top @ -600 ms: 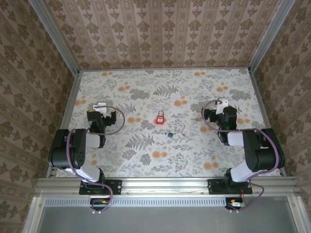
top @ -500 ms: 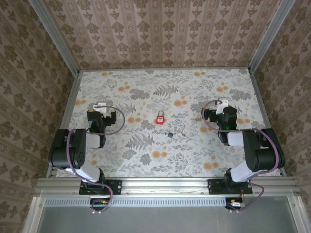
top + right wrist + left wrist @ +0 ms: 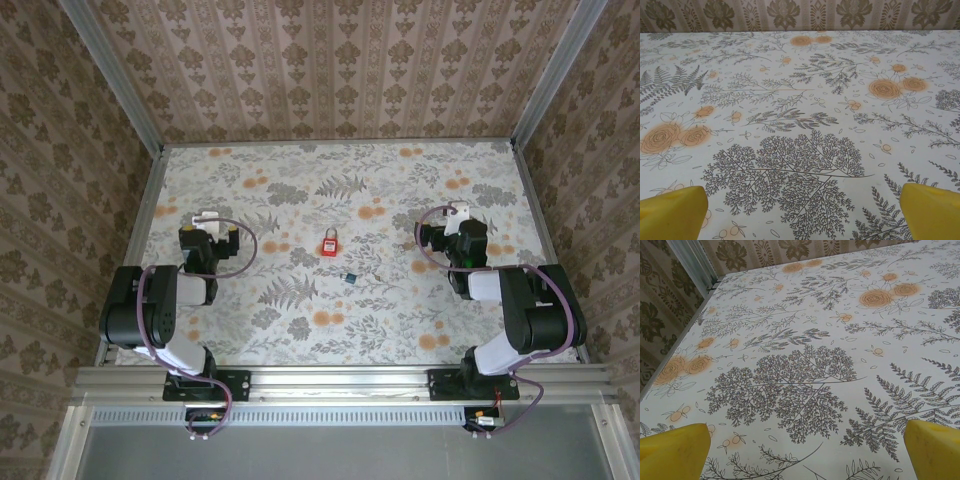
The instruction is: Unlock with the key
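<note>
left pincer (image 3: 207, 221) spread, right pincer (image 3: 456, 215) spread, low

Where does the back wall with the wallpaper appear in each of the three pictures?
Top camera: the back wall spans the upper part, above the flowered table.
Left wrist: the back wall runs along the top edge, right of the metal corner post.
Right wrist: the back wall is a strip across the top edge.
Shared landmark: the flowered table, just below the wall in every view.

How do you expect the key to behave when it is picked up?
The key looks tiny beside the padlock, so it is probably light. Lying low on the table, it may skid when nudged and seems unlikely to roll.
</note>
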Controlling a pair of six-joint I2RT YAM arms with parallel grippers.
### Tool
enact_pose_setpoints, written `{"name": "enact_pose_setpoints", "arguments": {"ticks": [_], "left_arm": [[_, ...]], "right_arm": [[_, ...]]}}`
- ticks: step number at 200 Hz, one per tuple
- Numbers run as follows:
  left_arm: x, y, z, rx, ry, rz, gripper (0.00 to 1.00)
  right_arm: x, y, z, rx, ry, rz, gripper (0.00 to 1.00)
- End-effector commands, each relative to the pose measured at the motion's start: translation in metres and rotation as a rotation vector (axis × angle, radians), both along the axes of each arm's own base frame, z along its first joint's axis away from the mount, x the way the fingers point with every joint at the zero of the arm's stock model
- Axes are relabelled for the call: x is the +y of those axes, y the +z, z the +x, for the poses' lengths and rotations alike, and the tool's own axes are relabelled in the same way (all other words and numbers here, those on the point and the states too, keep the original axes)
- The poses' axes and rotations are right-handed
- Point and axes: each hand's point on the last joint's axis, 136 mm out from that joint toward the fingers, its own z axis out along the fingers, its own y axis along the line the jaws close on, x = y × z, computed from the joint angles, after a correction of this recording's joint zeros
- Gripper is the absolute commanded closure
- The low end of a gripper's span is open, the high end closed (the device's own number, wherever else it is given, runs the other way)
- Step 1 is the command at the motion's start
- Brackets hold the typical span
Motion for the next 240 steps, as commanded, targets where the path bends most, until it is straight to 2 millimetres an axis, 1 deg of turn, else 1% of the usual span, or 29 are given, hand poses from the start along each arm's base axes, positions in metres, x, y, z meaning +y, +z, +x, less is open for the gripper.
{"name": "enact_pose_setpoints", "arguments": {"ticks": [1, 114, 125, 126, 129, 131, 132, 133, 141, 159, 170, 177, 178, 181, 188, 189, 194, 204, 214, 220, 226, 234, 240], "left_arm": [[0.0, 0.015, 0.005, -0.051, 0.013, -0.01, 0.0], [0.003, 0.016, 0.006, -0.049, 0.022, -0.019, 0.0], [0.008, 0.023, 0.003, -0.071, 0.07, 0.0, 0.0], [0.009, 0.026, 0.003, -0.078, 0.072, 0.0, 0.0], [0.008, 0.026, 0.002, -0.072, 0.071, 0.005, 0.0], [0.007, 0.03, 0.001, -0.078, 0.067, 0.007, 0.0], [0.007, 0.029, 0.001, -0.072, 0.067, 0.01, 0.0], [0.006, 0.032, 0.0, -0.077, 0.066, 0.01, 0.0], [0.003, 0.039, -0.002, -0.071, 0.062, 0.027, 0.0], [-0.005, 0.068, -0.007, -0.087, 0.067, 0.08, 0.0], [-0.012, 0.089, -0.012, -0.11, 0.062, 0.072, 0.0], [-0.015, 0.102, -0.016, -0.125, 0.065, 0.036, 0.0], [-0.015, 0.105, -0.016, -0.131, 0.067, 0.027, 0.0], [-0.016, 0.11, -0.018, -0.135, 0.076, 0.003, 0.0], [-0.015, 0.122, -0.023, -0.148, 0.114, -0.083, 0.0], [-0.015, 0.124, -0.024, -0.15, 0.121, -0.099, 0.0], [-0.013, 0.132, -0.027, -0.158, 0.163, -0.183, 0.0], [-0.011, 0.137, -0.035, -0.129, 0.228, -0.332, 0.0], [-0.011, 0.136, -0.045, -0.086, 0.289, -0.493, 0.0], [-0.014, 0.133, -0.051, -0.059, 0.306, -0.578, 0.0], [-0.017, 0.131, -0.056, -0.038, 0.297, -0.649, 0.0], [-0.022, 0.123, -0.063, -0.005, 0.275, -0.727, 0.0], [-0.023, 0.12, -0.065, -0.023, 0.246, -0.77, 0.0]], "right_arm": [[0.001, 0.004, 0.0, -0.018, 0.009, 0.002, 0.0], [0.0, 0.003, 0.0, -0.016, 0.004, 0.002, 0.0], [-0.009, 0.003, 0.002, -0.004, -0.05, 0.001, 0.0], [-0.009, 0.003, 0.001, -0.004, -0.053, 0.0, 0.0], [-0.01, 0.003, 0.001, -0.005, -0.06, -0.001, 0.0], [-0.01, 0.005, 0.002, -0.008, -0.063, -0.002, 0.0], [-0.011, 0.005, 0.002, -0.007, -0.066, -0.003, 0.0], [-0.011, 0.005, 0.002, -0.007, -0.068, -0.004, 0.0], [-0.014, 0.009, 0.004, 0.013, -0.088, -0.012, 0.0], [-0.016, 0.024, 0.009, 0.096, -0.13, -0.052, 0.0], [-0.011, 0.037, 0.012, 0.101, -0.124, -0.069, 0.0], [-0.008, 0.04, 0.011, 0.111, -0.135, -0.083, 0.0], [-0.007, 0.047, 0.011, 0.096, -0.135, -0.079, 0.0], [-0.007, 0.057, 0.009, 0.078, -0.153, -0.074, 0.0], [-0.003, 0.07, 0.007, 0.074, -0.183, -0.053, 0.0], [-0.002, 0.075, 0.007, 0.066, -0.185, -0.048, 0.0], [0.004, 0.084, 0.003, 0.081, -0.187, -0.023, 0.0], [0.018, 0.106, -0.004, 0.112, -0.173, 0.026, 0.0], [0.031, 0.123, -0.012, 0.15, -0.15, 0.108, 0.0], [0.036, 0.127, -0.017, 0.177, -0.141, 0.175, 0.0], [0.035, 0.127, -0.021, 0.19, -0.17, 0.244, 0.0], [0.029, 0.116, -0.03, 0.239, -0.261, 0.362, 0.0], [0.026, 0.106, -0.038, 0.282, -0.308, 0.439, 0.0]]}}
